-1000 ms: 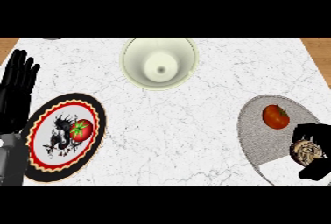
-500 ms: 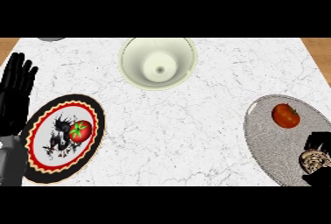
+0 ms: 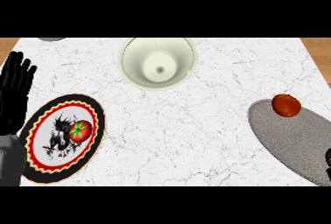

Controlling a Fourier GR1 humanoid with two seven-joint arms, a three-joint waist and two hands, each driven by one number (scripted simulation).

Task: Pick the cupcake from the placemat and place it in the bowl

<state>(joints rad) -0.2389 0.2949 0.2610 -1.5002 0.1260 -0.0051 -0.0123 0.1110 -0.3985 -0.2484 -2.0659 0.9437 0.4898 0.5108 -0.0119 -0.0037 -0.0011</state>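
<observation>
The pale green bowl (image 3: 158, 63) stands at the back centre of the marble counter. A grey oval placemat (image 3: 291, 140) lies at the right, and a red tomato-like fruit (image 3: 286, 105) sits at its far edge. No cupcake shows in this view. Only a black sliver of my right hand (image 3: 328, 160) appears at the right edge, over the placemat's near end; what it holds is hidden. My left hand (image 3: 14, 96) rests open at the left edge, fingers up, beside a plate.
A patterned plate (image 3: 45, 157) with a red and black rim lies at the left, carrying a red tomato (image 3: 80, 130) with a green stem. A grey object (image 3: 51, 39) peeks in at the back left. Wooden floor shows past the counter's far corners.
My right hand, curled round the cupcake earlier, has slid out past the right edge. The placemat has shifted slightly right, and the red fruit now sits at its far edge. The left hand has stayed still.
</observation>
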